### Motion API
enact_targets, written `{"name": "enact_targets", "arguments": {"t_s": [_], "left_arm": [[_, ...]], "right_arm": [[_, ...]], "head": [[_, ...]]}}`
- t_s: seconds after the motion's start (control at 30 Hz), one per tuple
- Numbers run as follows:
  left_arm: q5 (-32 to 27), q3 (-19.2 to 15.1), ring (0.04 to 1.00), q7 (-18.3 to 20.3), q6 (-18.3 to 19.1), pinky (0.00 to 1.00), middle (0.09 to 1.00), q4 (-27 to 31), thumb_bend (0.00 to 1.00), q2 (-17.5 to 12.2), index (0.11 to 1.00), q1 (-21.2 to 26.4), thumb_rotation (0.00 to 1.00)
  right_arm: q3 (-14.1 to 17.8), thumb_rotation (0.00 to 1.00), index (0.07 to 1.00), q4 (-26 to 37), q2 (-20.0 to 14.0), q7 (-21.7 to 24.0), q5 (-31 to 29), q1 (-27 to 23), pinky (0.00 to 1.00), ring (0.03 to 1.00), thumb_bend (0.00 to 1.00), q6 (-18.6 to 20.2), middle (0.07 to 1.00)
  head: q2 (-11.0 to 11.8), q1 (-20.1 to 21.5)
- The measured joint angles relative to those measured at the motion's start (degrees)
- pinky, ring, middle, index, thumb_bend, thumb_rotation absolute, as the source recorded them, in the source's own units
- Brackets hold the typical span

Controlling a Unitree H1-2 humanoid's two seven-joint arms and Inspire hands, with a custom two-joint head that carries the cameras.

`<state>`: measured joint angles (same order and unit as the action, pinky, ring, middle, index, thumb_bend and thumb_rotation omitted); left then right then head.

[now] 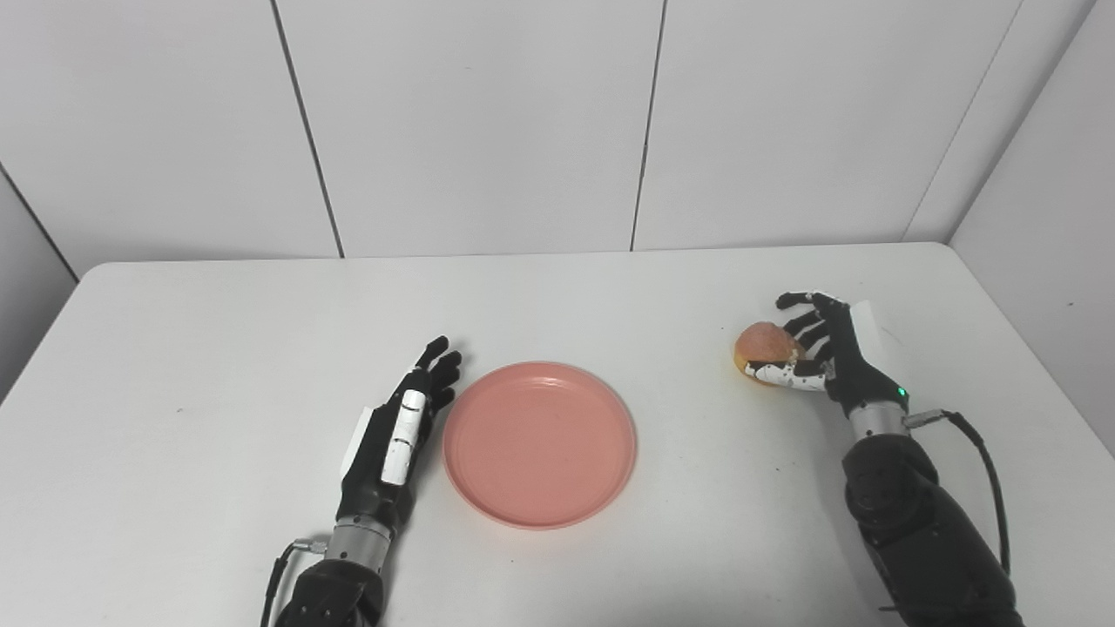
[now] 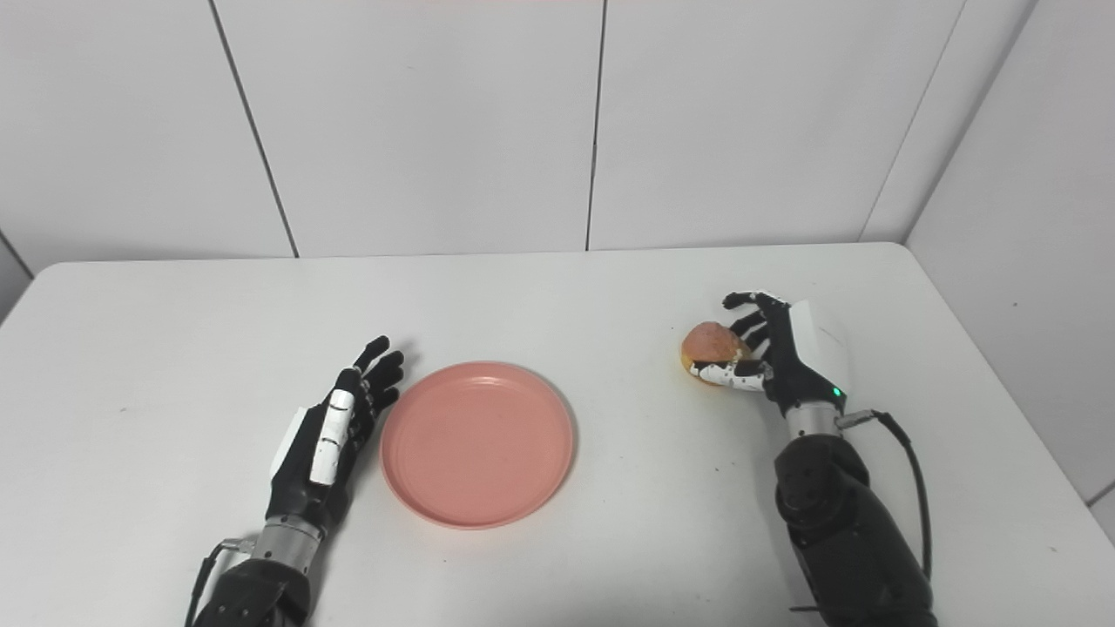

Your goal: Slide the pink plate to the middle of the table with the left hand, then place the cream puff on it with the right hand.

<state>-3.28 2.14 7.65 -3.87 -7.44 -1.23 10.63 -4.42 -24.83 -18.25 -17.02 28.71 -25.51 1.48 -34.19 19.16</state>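
Observation:
The pink plate (image 1: 539, 444) lies flat near the middle of the table. My left hand (image 1: 402, 427) rests open just left of it, fingers stretched forward along the plate's left rim and holding nothing. At the right, the golden-brown cream puff (image 1: 764, 346) sits low at the table surface. My right hand (image 1: 823, 348) is wrapped around it from the right. The thumb presses its near side and the fingers curl behind and over it. Whether the puff is off the table I cannot tell.
The white table (image 1: 218, 348) ends at a panelled wall at the back and a wall on the right. A cable (image 1: 980, 453) loops off my right wrist. Nothing else stands on the table.

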Motion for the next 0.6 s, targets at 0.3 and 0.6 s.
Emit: {"name": "enact_targets", "arguments": {"t_s": [0.3, 0.6], "left_arm": [[0.0, -0.01, 0.918, 0.0, 0.01, 0.92, 0.901, -0.05, 0.61, 0.03, 0.883, 0.0, 1.0], [0.01, 0.14, 0.915, -0.05, 0.11, 0.92, 0.9, 0.12, 0.6, 0.19, 0.885, -0.01, 1.0]], "right_arm": [[-0.32, 0.0, 0.519, -0.34, 0.09, -2.17, 0.64, 0.07, 0.3, 0.398, 0.51, -1.58, 0.43], [0.45, 0.0, 0.519, -0.04, 0.53, -3.31, -1.11, 0.89, 0.33, 0.409, 0.51, -5.46, 0.431]], "head": [[0.0, -0.44], [0.09, -0.97]]}}
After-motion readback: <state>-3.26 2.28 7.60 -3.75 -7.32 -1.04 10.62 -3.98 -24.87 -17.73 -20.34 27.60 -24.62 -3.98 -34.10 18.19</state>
